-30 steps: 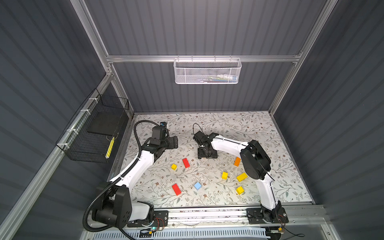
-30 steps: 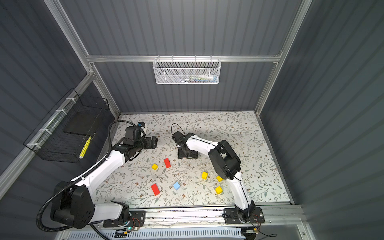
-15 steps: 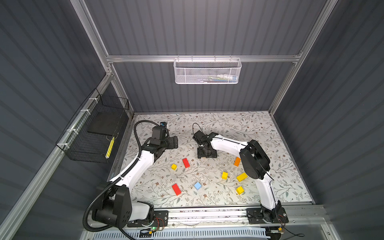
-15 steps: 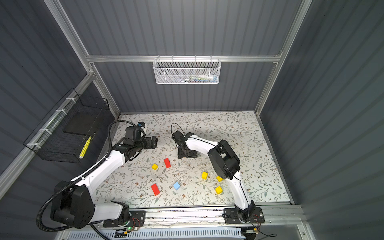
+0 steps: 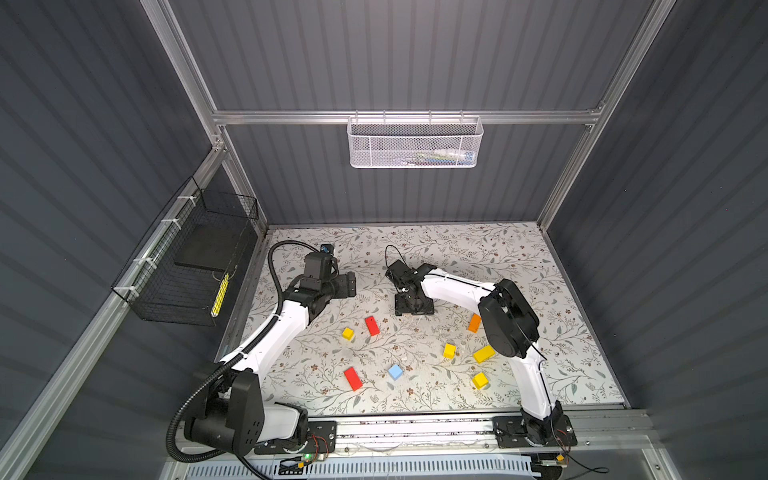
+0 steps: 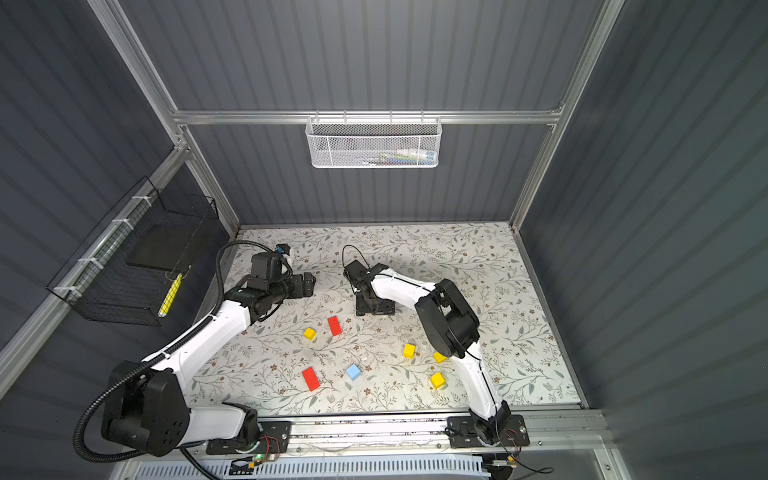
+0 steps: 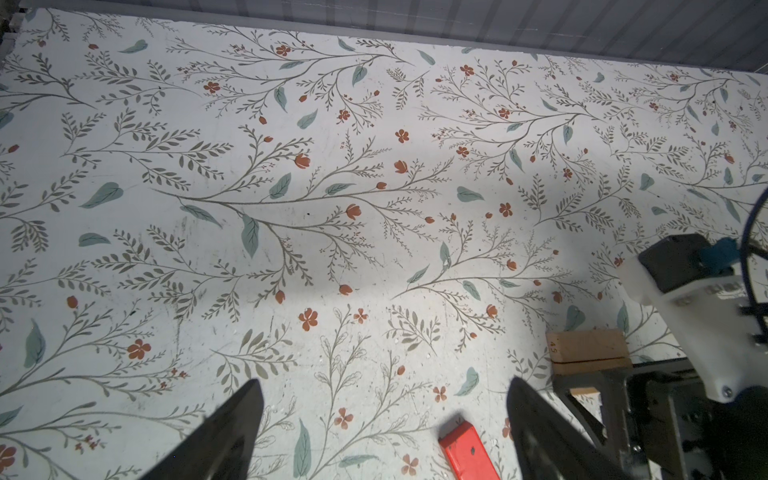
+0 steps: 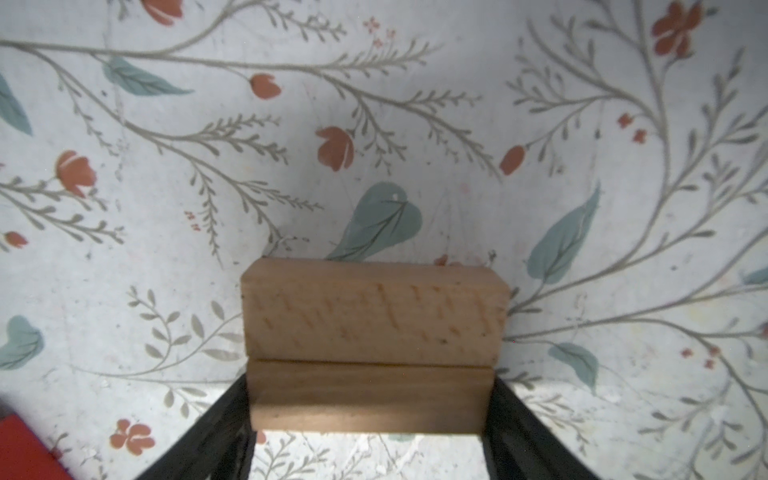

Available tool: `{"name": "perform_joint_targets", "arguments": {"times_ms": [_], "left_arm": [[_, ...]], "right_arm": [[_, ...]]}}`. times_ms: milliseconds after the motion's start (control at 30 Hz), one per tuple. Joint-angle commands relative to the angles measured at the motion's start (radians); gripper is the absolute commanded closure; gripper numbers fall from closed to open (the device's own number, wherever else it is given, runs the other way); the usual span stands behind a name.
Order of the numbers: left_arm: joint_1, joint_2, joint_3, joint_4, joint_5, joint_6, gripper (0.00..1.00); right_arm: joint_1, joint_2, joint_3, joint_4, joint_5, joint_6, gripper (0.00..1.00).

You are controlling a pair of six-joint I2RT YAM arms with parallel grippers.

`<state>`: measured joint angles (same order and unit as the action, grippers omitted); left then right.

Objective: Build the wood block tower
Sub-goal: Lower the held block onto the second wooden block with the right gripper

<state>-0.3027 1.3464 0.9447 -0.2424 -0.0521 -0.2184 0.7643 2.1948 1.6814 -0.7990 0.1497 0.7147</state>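
My right claw [image 8: 370, 415] pinches the nearer of two bare tan oblong wooden bricks [image 8: 374, 307] between its jaws. My left claw [image 7: 382, 382] stands spread, empty. Risk: the unclamped brick may slip loose if I tilt, lacking grip.

A white mesh basket [image 5: 414, 143] hangs on the back rail, a black wire basket [image 5: 187, 266] beside the floral table [image 5: 478, 249].
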Motion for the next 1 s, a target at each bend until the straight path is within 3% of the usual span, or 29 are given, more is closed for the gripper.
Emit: {"name": "perform_joint_targets", "arguments": {"times_ms": [0, 633, 967], "left_arm": [[-0.006, 0.003, -0.012, 0.004, -0.012, 0.015, 0.08], [-0.006, 0.000, -0.016, 0.005, -0.014, 0.013, 0.09], [-0.006, -0.005, -0.017, 0.005, -0.014, 0.013, 0.08]], "right_arm": [[-0.008, 0.035, 0.010, -0.026, 0.016, 0.003, 0.27], [-0.008, 0.040, 0.013, -0.029, 0.013, 0.006, 0.22], [-0.008, 0.040, 0.011, -0.028, 0.008, 0.006, 0.10]]}}
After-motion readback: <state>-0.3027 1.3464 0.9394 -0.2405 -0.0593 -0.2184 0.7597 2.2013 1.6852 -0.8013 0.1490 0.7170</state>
